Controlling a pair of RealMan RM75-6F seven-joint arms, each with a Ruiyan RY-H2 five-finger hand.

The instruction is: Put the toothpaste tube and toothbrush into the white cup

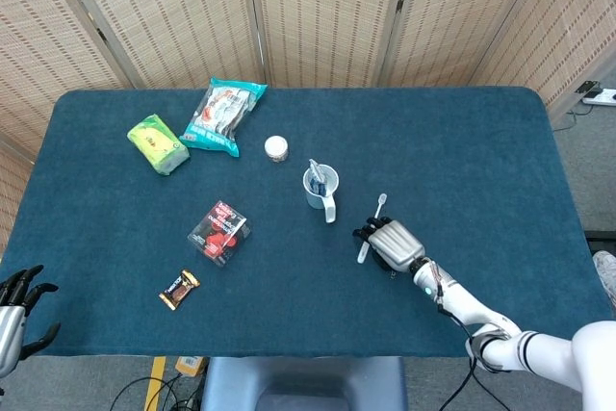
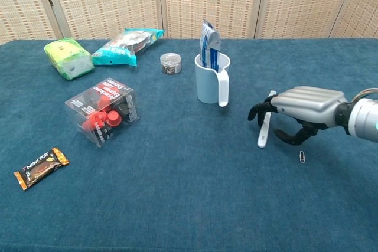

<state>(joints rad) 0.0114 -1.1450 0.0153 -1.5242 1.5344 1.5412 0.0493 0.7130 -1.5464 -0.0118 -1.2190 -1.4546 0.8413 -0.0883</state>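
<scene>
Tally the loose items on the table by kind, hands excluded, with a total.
Snack packs and bars: 3 (green pack, teal bag, bar)
Clear box: 1
Small jar: 1
White cup: 1
Toothpaste tube: 1
Toothbrush: 1
Paper clip: 1
Total: 9
</scene>
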